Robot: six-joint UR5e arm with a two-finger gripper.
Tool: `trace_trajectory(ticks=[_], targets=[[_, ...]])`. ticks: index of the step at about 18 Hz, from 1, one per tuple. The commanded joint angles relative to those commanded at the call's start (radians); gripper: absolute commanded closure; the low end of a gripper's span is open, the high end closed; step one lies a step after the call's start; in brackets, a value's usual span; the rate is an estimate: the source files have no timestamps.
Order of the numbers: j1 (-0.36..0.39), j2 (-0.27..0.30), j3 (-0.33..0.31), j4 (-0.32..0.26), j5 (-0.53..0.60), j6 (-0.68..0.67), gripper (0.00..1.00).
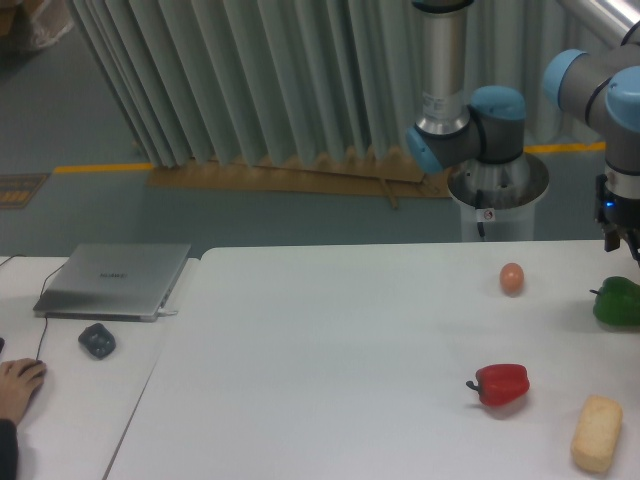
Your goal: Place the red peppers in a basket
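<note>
Red pepper not yet picked up; arm off at the right edge

On the pale surface (330,340), left to right: closed laptop (115,280); a person's hand (18,385) on the side desk; orange-pink ball (512,278); red pepper (502,384) lying free near the front; bread-like block (596,432); green pepper (618,301); the gripper (622,238) hangs above it, jaws cropped, state untellable; next comes a slight lowering, still over the green pepper; no basket visible; pleated curtain (230,80) behind.

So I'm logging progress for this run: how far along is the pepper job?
Nothing looks done: the red pepper lies on the table, ungrasped. The gripper sits at the right edge above the green pepper, partly cut off, nothing visibly held. Picking up and placing remain; no basket is in view.
</note>
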Motion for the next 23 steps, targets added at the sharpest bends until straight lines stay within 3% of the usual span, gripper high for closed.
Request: trace_trajectory(ticks=[5,8,18,23], targets=[[0.002,0.012,-0.017,0.015,-0.006,-0.005,0.00],[-0.005,0.017,-0.032,0.060,-0.005,-0.008,0.00],[-0.031,0.009,-0.020,0.058,-0.008,-0.075,0.00],[-0.115,-0.018,-0.015,0.084,-0.014,-0.152,0.00]])
